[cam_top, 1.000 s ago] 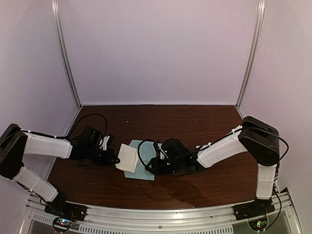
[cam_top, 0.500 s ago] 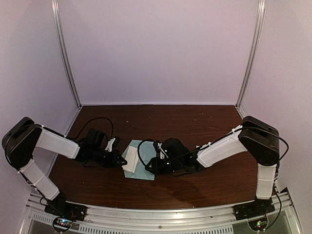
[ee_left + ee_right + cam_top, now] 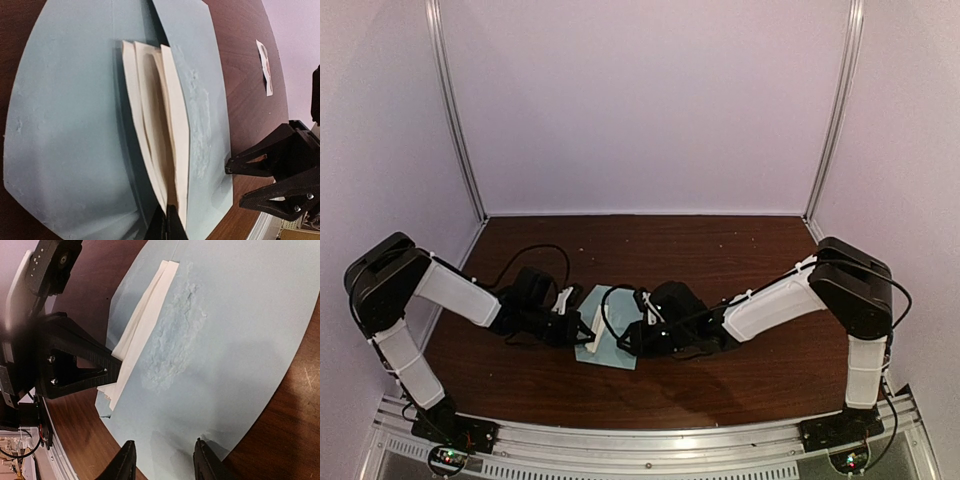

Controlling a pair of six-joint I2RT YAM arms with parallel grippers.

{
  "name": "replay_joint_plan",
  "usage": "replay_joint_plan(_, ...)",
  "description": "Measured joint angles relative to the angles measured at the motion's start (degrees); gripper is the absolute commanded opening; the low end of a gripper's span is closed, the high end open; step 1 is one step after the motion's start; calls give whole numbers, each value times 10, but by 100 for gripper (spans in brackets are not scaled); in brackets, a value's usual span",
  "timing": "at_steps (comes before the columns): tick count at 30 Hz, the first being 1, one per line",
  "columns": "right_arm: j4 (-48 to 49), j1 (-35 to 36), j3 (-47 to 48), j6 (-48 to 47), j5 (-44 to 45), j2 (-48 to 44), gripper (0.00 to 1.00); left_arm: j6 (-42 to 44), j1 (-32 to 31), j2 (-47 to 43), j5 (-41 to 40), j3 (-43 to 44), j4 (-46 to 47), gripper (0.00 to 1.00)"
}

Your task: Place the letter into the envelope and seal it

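Top view: left gripper (image 3: pixel 578 326) and right gripper (image 3: pixel 623 342) meet over the envelope (image 3: pixel 612 357), near middle of the table (image 3: pixel 720 250). The letter (image 3: pixel 590 330) is a pale sliver at the left gripper's tip

Left wrist: left gripper is pinched tight on the near end of the folded letter. It stands on edge along the envelope's mouth, layers fanning apart at the far end. A sticker strip (image 3: pixel 265 67) lies well apart on the wood

Right wrist: right gripper partly open with nothing between its jaws, tips at the envelope's near edge. I can't tell if they touch. The letter's long edge looks tucked under the pocket lip, so I'd say partway in

Handling: light, floppy paper, and the folds spring open and could snag. Best hold is the folded end. I'd pin the envelope flat by a corner
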Motion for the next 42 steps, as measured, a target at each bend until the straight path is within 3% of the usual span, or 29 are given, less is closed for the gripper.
replay_joint_plan(3,-3,0,1,-1,0,0,43,1,-2,3,-2,5,0,0)
replay_joint_plan(8,-29,0,3,-5,5,-14,52,19,-5,-15,-21,13,-34,27)
replay_joint_plan(13,-77,-12,-5,-12,24,-69,58,46,-5,-64,-55,27,-91,37)
replay_joint_plan(20,-93,-54,-20,-24,45,-105,59,75,8,-72,-74,67,-130,36)
replay_joint_plan(29,-95,-70,-23,-31,38,-70,54,85,14,-12,-71,97,-133,20)
replay_joint_plan(42,-56,-70,5,-28,2,-16,43,87,18,27,-58,100,-123,9)
